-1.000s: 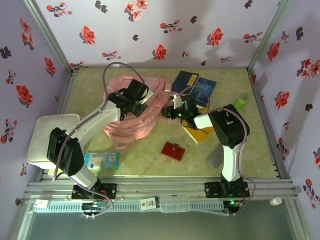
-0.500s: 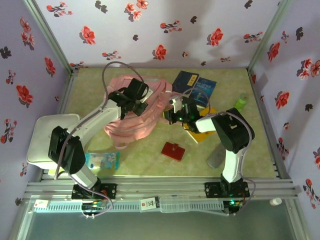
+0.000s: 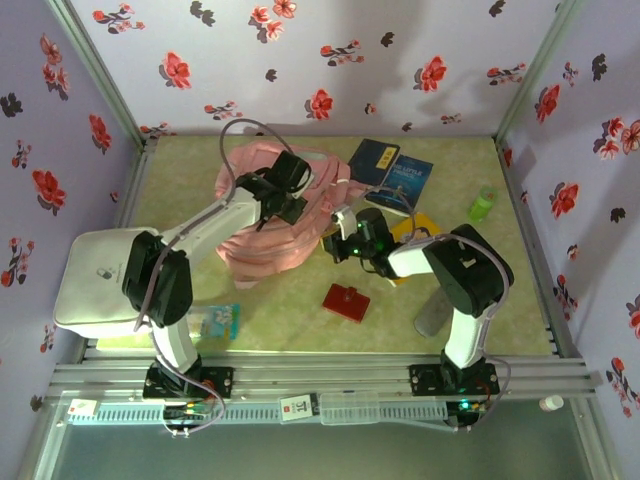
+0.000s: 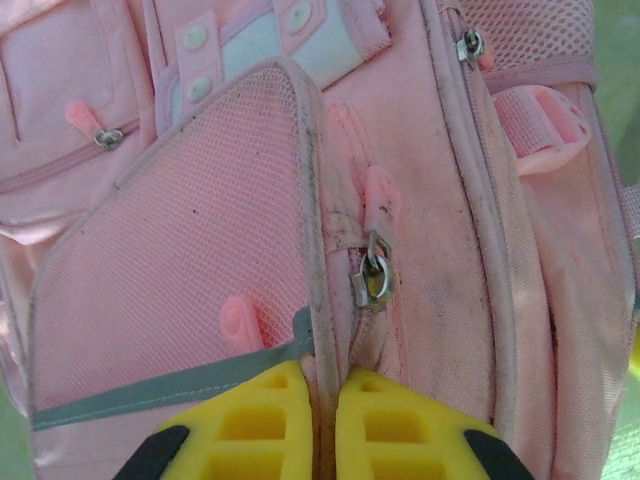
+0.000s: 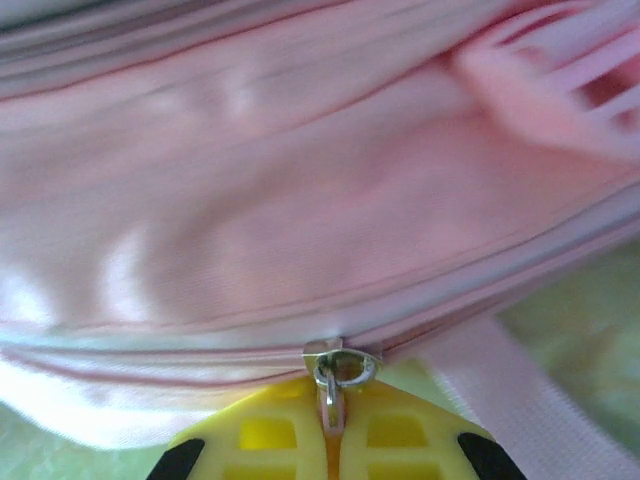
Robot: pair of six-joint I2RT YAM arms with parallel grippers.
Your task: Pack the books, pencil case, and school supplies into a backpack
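Pink fabric is in my left grip. My right hand [image 5: 330,400] has just snapped closed from half open, and it now pinches the metal zip pull [image 5: 338,372] on the backpack [image 3: 262,225]. My left hand [image 4: 325,390] stays clenched on the seam beside the mesh pocket and has moved a little farther back, bracing the bag. With the pull caught, I judge the zip is ready to be drawn open. The books [image 3: 408,180], red square piece [image 3: 346,300] and grey pouch [image 3: 432,315] lie unpacked on the surface [image 3: 290,310].
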